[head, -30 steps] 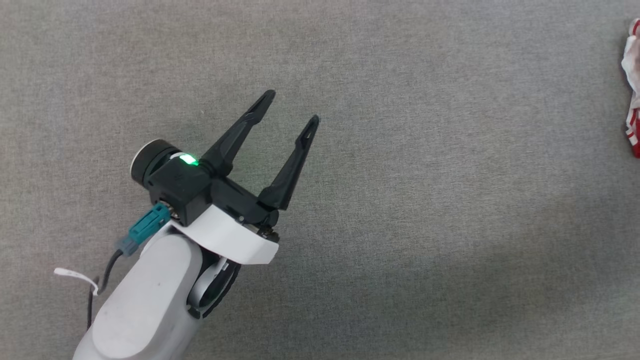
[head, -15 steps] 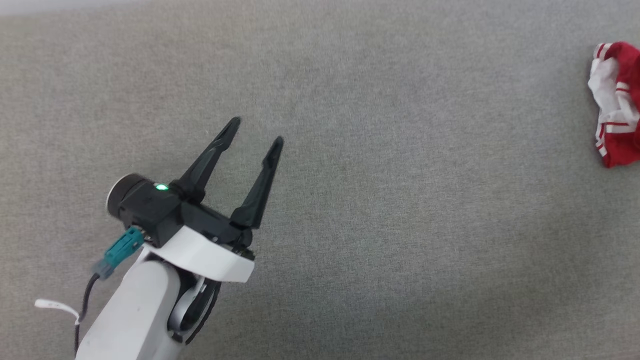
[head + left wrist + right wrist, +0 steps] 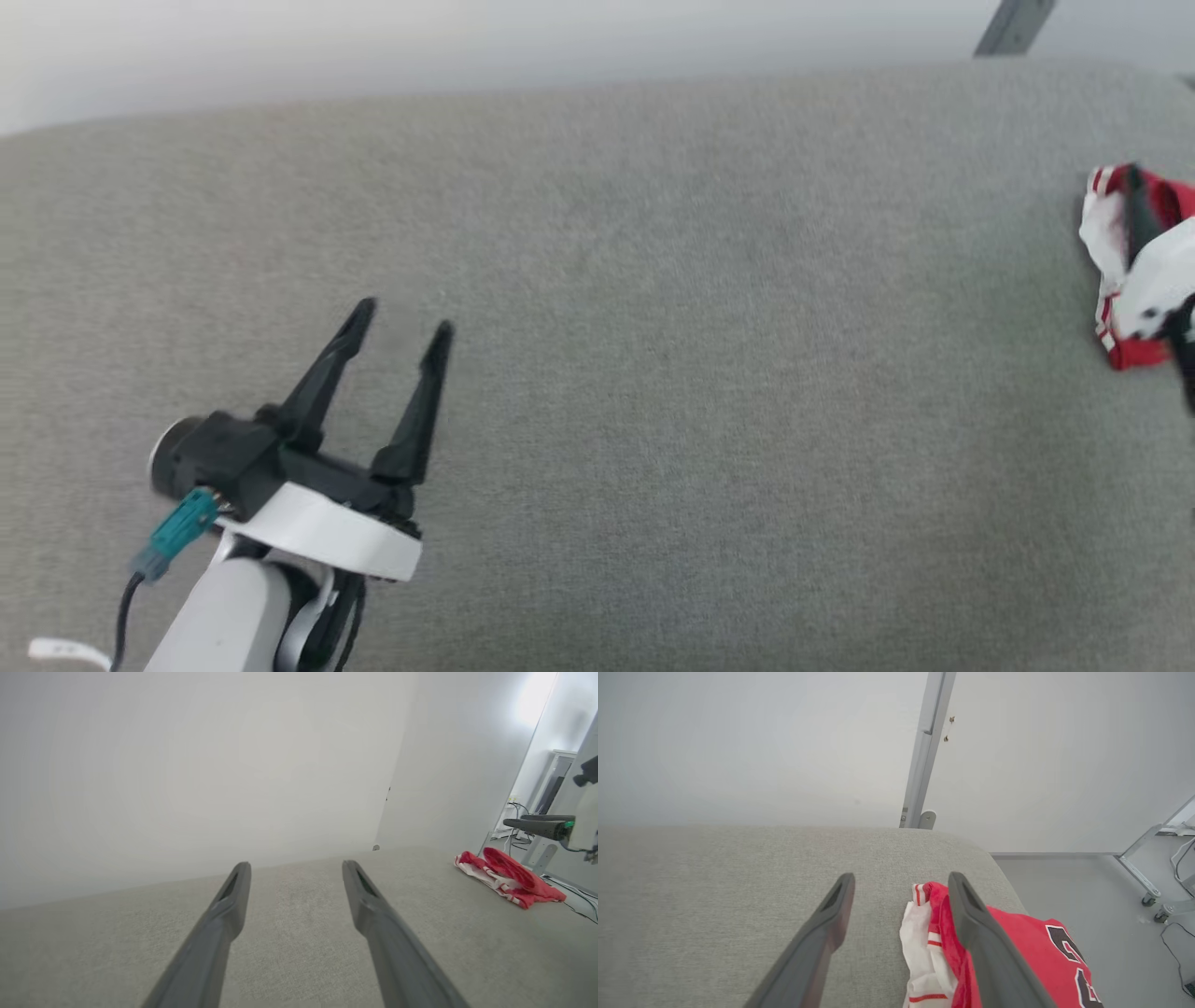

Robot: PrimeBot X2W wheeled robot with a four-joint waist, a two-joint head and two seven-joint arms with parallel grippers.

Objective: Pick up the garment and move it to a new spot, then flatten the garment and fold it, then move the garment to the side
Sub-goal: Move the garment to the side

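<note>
**Desk:** Where is the jersey T-shirt point(image 3: 1102, 238), and how far along are we?

**Me:** It lies at the far right corner of my grey fabric worktop point(image 3: 653, 327). It's loosely folded, so I judge the flattening and folding are done. I can't tell whether that corner is its old spot or its new one.

**Desk:** Tools?

**Me:** My left tool point(image 3: 406, 315) is spread wide and empty, well apart from the shirt. My right tool point(image 3: 901, 877) hovers over the shirt, fingers wide, gripping nothing.

**Desk:** Any writing?

**Me:** There's black, white-edged lettering point(image 3: 1064, 945) on the red, cut off at the frame. I can't read it.
</note>
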